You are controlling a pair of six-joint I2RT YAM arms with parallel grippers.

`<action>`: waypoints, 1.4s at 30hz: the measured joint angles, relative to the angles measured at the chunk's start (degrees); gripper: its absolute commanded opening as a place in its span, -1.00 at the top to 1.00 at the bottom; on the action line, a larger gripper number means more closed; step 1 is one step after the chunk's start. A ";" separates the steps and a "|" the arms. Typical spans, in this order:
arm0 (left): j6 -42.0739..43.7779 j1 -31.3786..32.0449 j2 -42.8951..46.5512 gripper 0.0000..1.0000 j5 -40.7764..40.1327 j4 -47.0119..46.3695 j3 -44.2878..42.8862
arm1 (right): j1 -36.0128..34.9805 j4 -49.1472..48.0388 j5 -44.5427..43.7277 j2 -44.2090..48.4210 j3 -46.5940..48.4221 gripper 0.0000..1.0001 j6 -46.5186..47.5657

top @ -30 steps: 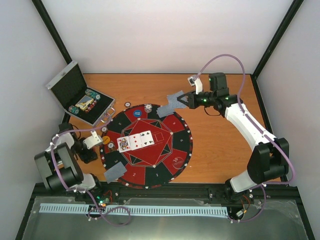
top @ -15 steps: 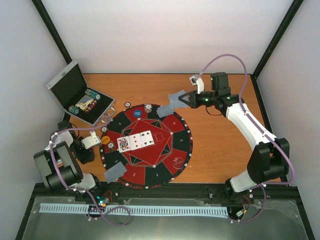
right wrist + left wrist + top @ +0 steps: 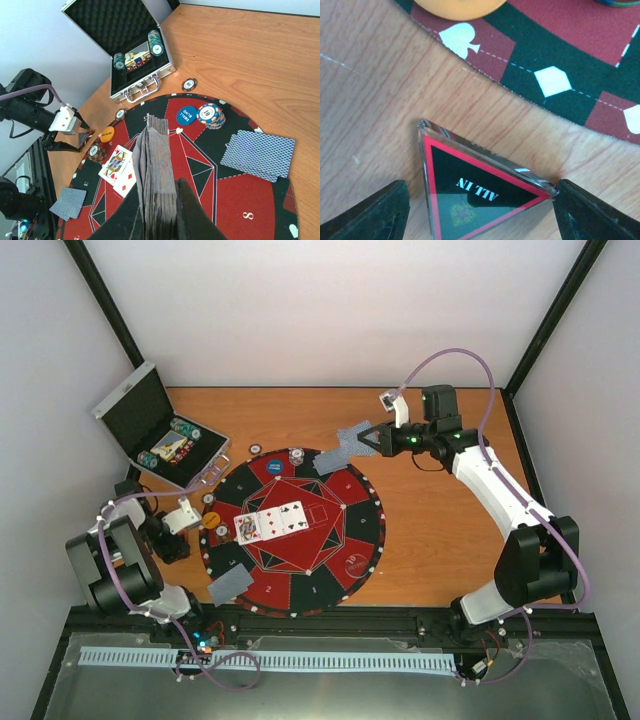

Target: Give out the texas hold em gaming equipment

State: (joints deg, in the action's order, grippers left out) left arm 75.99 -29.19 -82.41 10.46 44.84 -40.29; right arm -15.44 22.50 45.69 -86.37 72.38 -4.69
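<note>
Two pincers, one poker mat (image 3: 357, 508).
My left pincer (image 3: 480, 200) is open astride one triangular ALL IN marker (image 3: 470, 182) on the worktop (image 3: 370, 100); my right pincer (image 3: 160, 205) grips one deck of cards (image 3: 152, 150).

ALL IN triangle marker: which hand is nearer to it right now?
Left. The left hand straddles the marker, a finger on either side, beside the mat's left edge. The right hand is across the mat at its far-right side, gripping a deck of cards.
</note>
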 measured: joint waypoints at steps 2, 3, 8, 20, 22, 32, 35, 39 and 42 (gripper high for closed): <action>-0.02 0.00 0.26 -0.51 0.35 -0.39 0.33 | 0.00 0.02 0.00 0.00 0.00 0.94 0.00; -0.02 0.00 0.39 -0.49 0.44 -0.42 0.46 | 0.00 0.02 0.00 0.00 0.00 0.94 0.02; -0.46 0.00 0.42 -0.56 0.48 -0.52 0.52 | 0.04 0.02 0.04 -0.04 0.00 0.94 0.02; -3.06 0.13 -0.39 -0.36 1.60 -1.31 -0.07 | 0.11 0.44 0.20 -0.07 0.00 0.94 0.39; -3.23 0.13 -0.74 -0.31 1.81 -1.31 -0.42 | 0.13 0.48 0.22 -0.13 0.00 0.94 0.42; -4.33 0.31 -1.01 -0.18 3.17 0.44 -0.94 | 0.59 0.81 0.26 -0.37 0.02 0.95 0.42; -4.92 0.33 -1.01 -0.17 3.58 2.10 -2.78 | 0.72 0.85 0.28 -0.42 0.02 0.94 0.42; -5.22 0.33 -1.01 -0.17 4.52 3.08 -8.02 | 0.79 0.87 0.46 -0.72 0.13 0.95 0.42; -5.25 0.33 -0.96 -0.16 5.44 3.15 -11.43 | 0.85 0.85 0.46 -0.79 0.13 0.94 0.42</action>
State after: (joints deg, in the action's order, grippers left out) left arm 70.74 -28.86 -83.37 15.90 47.99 -51.72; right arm -14.59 23.35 46.15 -87.15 72.51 -4.27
